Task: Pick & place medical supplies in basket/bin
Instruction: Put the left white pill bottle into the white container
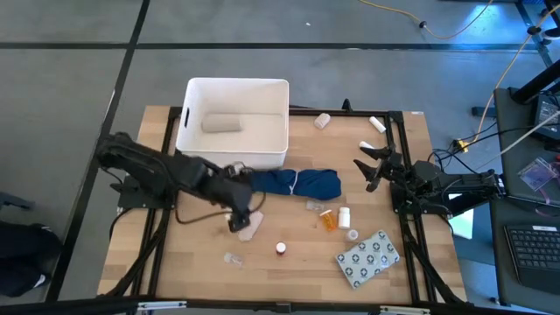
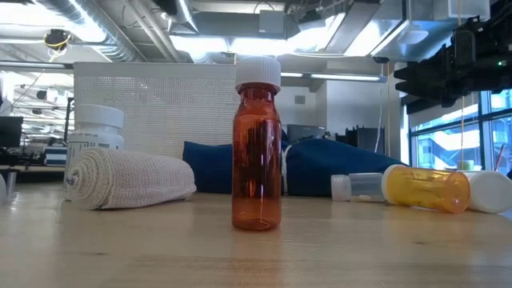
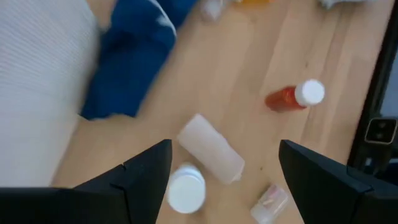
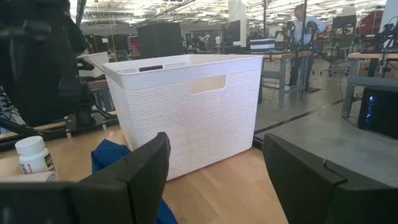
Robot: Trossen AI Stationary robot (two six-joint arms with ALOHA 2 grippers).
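Observation:
My left gripper (image 1: 241,219) hangs open above the table, over a white gauze roll (image 3: 211,148) and a white-capped bottle (image 3: 185,190); its fingers touch neither. An amber bottle (image 2: 257,148) with a white cap stands upright nearby, and a clear vial (image 3: 270,202) lies beside it. The white bin (image 1: 234,122) stands at the far left with one gauze roll (image 1: 221,124) lying in it. An orange pill bottle (image 1: 326,219), a white vial (image 1: 344,216) and the dotted blister pack (image 1: 367,259) lie toward the right. My right gripper (image 1: 372,166) waits open at the right side.
A dark blue cloth (image 1: 293,184) lies bunched just in front of the bin. Two small vials (image 1: 323,121) (image 1: 378,124) lie near the table's far edge. Bare wood shows along the near edge, left of the clear vial.

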